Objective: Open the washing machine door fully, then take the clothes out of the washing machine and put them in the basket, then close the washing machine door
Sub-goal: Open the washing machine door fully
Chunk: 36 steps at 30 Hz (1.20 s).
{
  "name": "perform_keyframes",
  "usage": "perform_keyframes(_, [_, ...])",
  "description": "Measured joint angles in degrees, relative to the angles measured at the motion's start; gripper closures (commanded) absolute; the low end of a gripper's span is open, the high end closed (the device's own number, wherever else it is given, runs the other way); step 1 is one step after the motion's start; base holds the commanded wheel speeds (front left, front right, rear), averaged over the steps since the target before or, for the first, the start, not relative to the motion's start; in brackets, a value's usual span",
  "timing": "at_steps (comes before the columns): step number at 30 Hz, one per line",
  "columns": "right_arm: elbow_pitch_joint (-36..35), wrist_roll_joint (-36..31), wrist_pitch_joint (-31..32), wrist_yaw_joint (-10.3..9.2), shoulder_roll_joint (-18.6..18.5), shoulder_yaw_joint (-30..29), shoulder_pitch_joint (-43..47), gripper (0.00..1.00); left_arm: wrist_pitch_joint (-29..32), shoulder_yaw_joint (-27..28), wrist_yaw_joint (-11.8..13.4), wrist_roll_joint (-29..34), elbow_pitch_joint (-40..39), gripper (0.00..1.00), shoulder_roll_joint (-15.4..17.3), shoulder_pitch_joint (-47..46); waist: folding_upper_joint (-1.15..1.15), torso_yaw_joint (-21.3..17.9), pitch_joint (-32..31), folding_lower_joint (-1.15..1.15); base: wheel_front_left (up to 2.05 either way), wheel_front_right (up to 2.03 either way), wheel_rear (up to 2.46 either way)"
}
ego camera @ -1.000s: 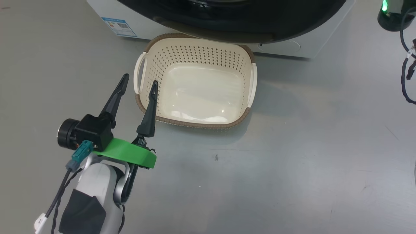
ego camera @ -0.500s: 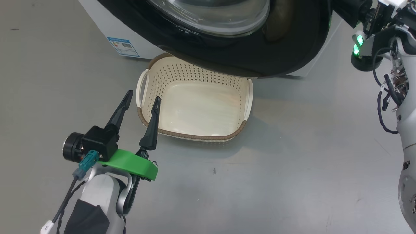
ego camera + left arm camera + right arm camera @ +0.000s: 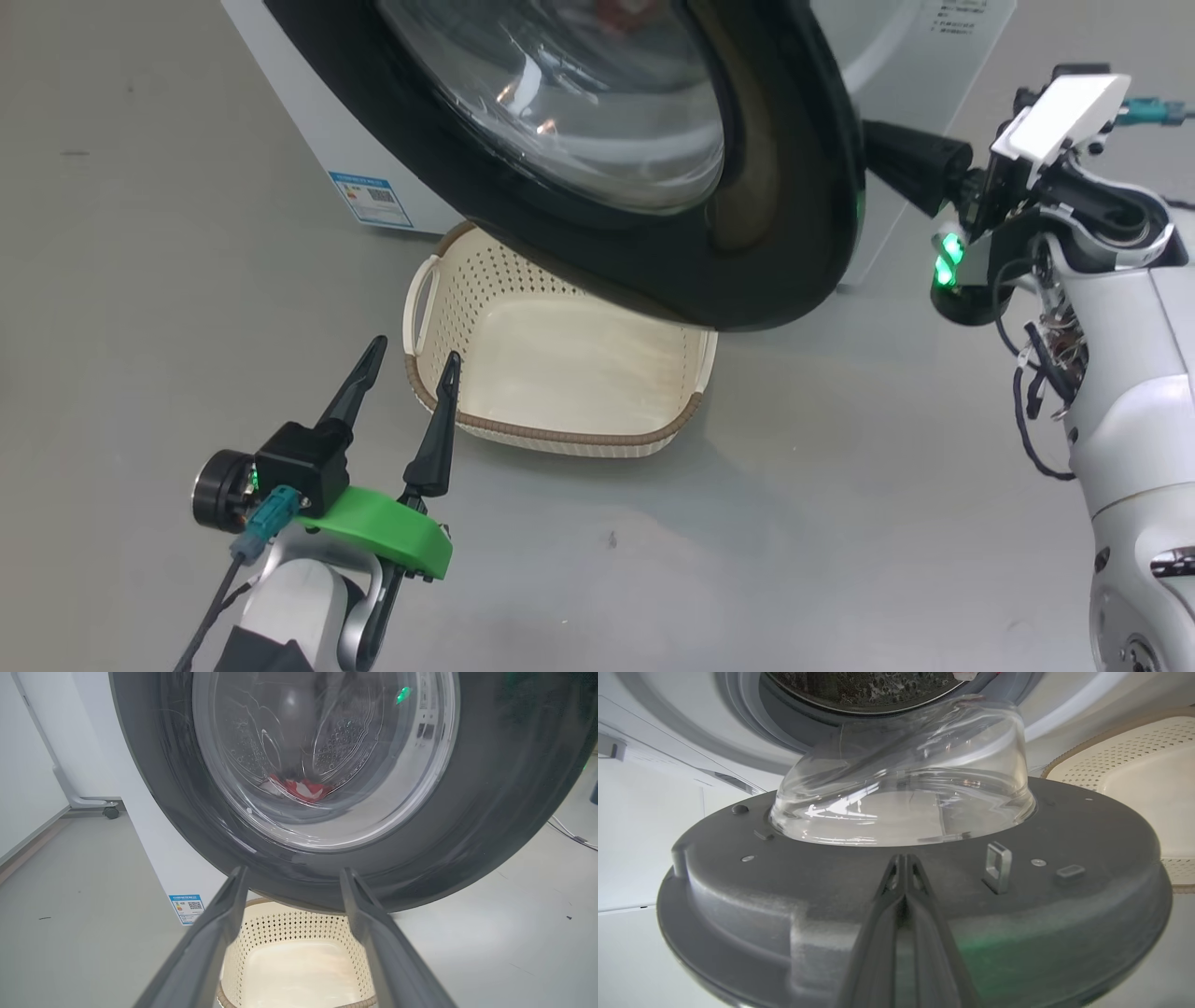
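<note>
Now the washing machine door [image 3: 775, 233] stands partly open, swung out from the washing machine [image 3: 336, 121], so its black rim hangs over the back part of the basket [image 3: 560, 373]. The basket sits on the grey floor [image 3: 794, 523], just in front of the machine and near the blue label [image 3: 370, 199]. The clothes [image 3: 301, 788] are in the drum: in the left wrist view a red-and-white bundle shows through the glass bowl [image 3: 327, 742], low down.

The left jaws are spread wide w/ nothing between them. They hover above the floor at the basket's near left corner. In the head view the tip of one finger [image 3: 436, 439] overlaps the brown rim, but I cannot tell if it touches.

The right jaws are fully closed, fingers [image 3: 903, 914] pressed together, and hold nothing. Their tips reach the door's inner side, i.e. the grey face below the glass bowl, just beside the metal latch loop [image 3: 998, 865]. In the head view the right arm [image 3: 1120, 308] comes in from the right, w/ the fingers going behind the door's edge.
</note>
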Motion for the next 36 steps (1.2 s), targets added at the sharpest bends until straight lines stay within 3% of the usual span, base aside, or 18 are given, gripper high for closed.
perform_keyframes(36, [-10.8,3.4,5.7,0.34,3.4,8.4,13.2,1.00,0.0,1.8,0.7,1.2,0.2,0.00,0.1,3.6,0.00,1.2,-7.0,0.00,0.00,0.00,0.00])
